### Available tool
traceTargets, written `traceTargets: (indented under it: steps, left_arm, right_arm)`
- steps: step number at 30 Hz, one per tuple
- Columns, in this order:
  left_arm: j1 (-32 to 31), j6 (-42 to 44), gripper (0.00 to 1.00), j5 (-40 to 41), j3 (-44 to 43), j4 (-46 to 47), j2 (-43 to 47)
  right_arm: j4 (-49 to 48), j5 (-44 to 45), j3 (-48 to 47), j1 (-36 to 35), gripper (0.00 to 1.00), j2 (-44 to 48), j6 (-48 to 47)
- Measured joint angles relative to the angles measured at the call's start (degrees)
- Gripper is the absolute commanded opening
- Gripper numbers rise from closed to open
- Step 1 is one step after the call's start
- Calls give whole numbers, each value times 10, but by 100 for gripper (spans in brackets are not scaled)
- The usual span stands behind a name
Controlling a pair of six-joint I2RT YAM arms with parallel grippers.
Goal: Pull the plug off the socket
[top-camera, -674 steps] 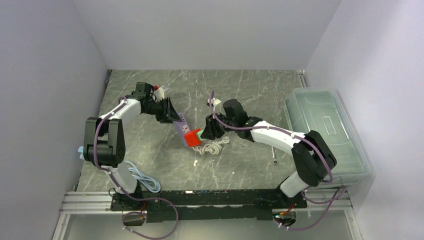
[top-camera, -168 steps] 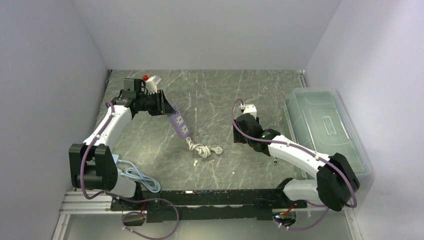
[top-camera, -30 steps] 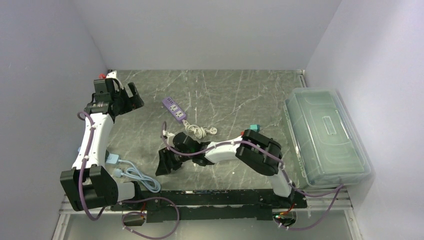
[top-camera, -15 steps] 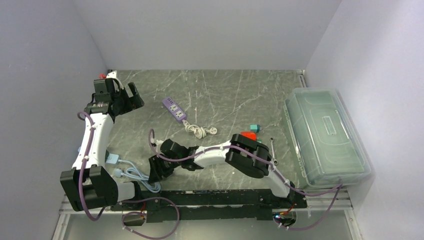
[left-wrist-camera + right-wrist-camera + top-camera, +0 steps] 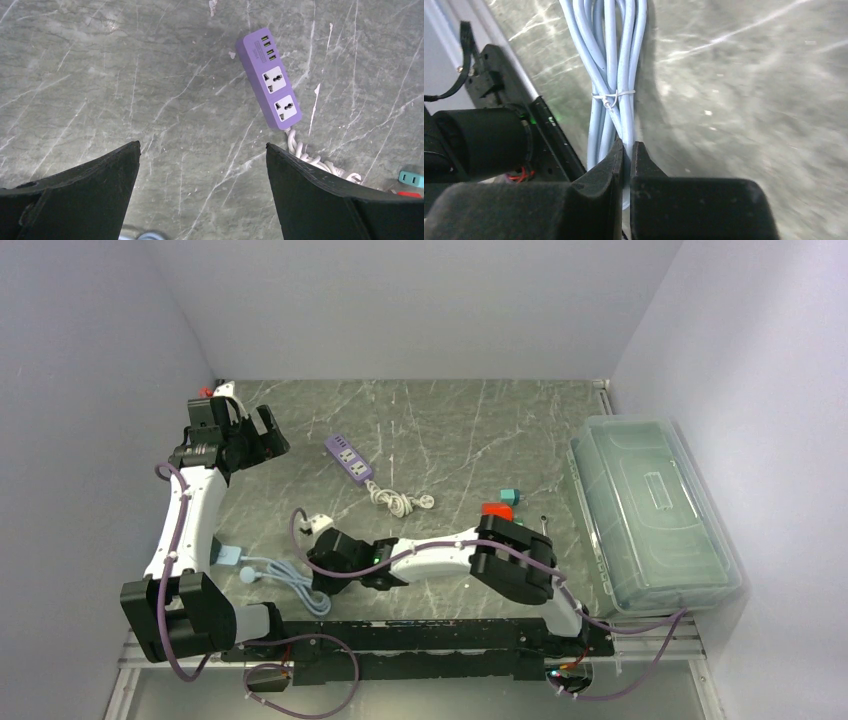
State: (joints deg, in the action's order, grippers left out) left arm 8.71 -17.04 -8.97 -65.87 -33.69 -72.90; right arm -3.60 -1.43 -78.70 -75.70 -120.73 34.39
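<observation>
The purple socket strip [image 5: 349, 458] lies flat at the back middle, and both its sockets [image 5: 276, 93] stand empty. Its white cord [image 5: 400, 502] is bunched beside it. The red plug [image 5: 497, 510] rests on the table to the right, apart from the strip, with a teal piece [image 5: 510, 495] next to it. My left gripper [image 5: 201, 145] hovers open at the back left, holding nothing. My right gripper [image 5: 627, 145] reaches across to the near left. It is shut on a strand of the light-blue cable bundle [image 5: 616, 75].
A clear lidded bin [image 5: 650, 510] fills the right side. A small metal tool [image 5: 545, 530] lies near the right arm's elbow. The cable's blue adapter [image 5: 228, 555] sits by the left arm's base. The black base rail [image 5: 420, 635] runs along the near edge.
My right arm has swung left toward the near edge and its jaws have closed over the cable bundle. The left arm has risen and moved left, and its gripper has opened.
</observation>
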Motion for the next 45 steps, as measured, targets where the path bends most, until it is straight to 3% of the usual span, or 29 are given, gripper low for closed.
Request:
traceTargets:
  steps: [10, 21, 24, 28, 31, 38, 45]
  left_arm:
    - [0, -1, 100, -33, 1, 5, 0]
    - [0, -2, 100, -60, 7, 13, 0]
    - [0, -4, 99, -62, 9, 14, 0]
    - [0, -7, 99, -62, 10, 13, 0]
    - [0, -7, 100, -60, 10, 13, 0]
    - [0, -15, 100, -26, 14, 14, 9]
    - [4, -22, 100, -16, 19, 13, 12]
  right_arm:
    - [64, 102, 125, 56, 0, 139, -27]
    - [136, 136, 297, 92, 0, 318, -11]
    - [148, 135, 331, 91, 23, 355, 4]
    - [168, 144, 348, 91, 75, 384, 14]
    - [169, 153, 346, 92, 93, 397, -3]
    - [107, 98, 279, 120, 98, 377, -118]
    - [-7, -24, 175, 152, 97, 251, -236]
